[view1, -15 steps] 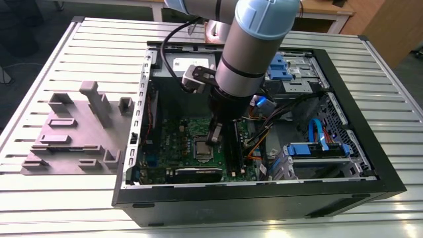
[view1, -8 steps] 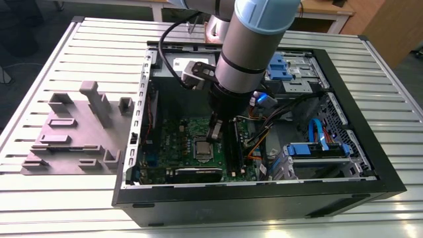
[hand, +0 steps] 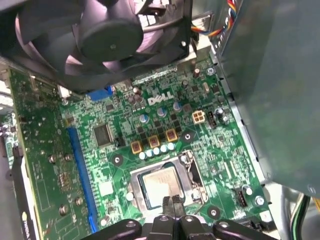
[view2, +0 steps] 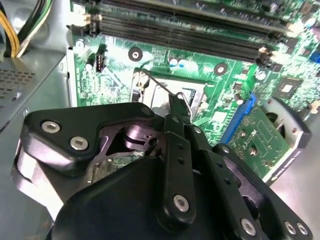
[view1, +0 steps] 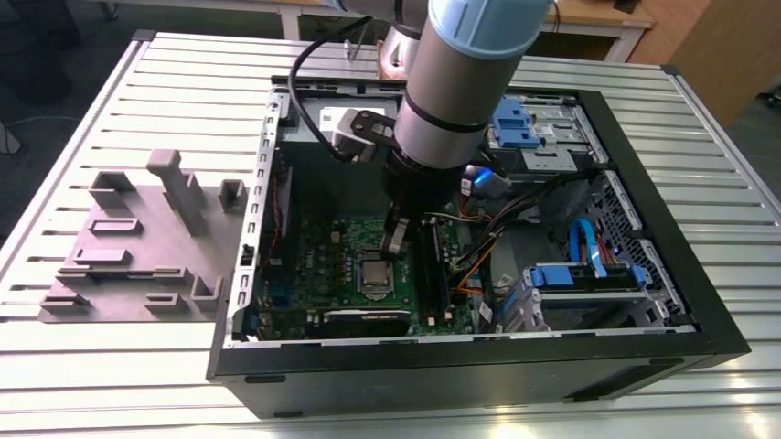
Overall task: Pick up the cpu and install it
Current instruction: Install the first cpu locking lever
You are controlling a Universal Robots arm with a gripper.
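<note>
Slatted tabletop [view1: 146, 73], open case; pincer [hand: 171, 201] pinched narrow, empty, over cpu [hand: 159, 183] seated in socket. Light, stiff, fragile; grip edges.

Green motherboard [hand: 165, 125] spread below, black case fan [hand: 105, 35] overhanging it at eleven o'clock. Cpu [hand: 159, 184] seated flat inside silver socket frame [hand: 192, 172]. Gripper [hand: 173, 203] fingertips pressed together, at six o'clock of the cpu, over its near edge
</note>
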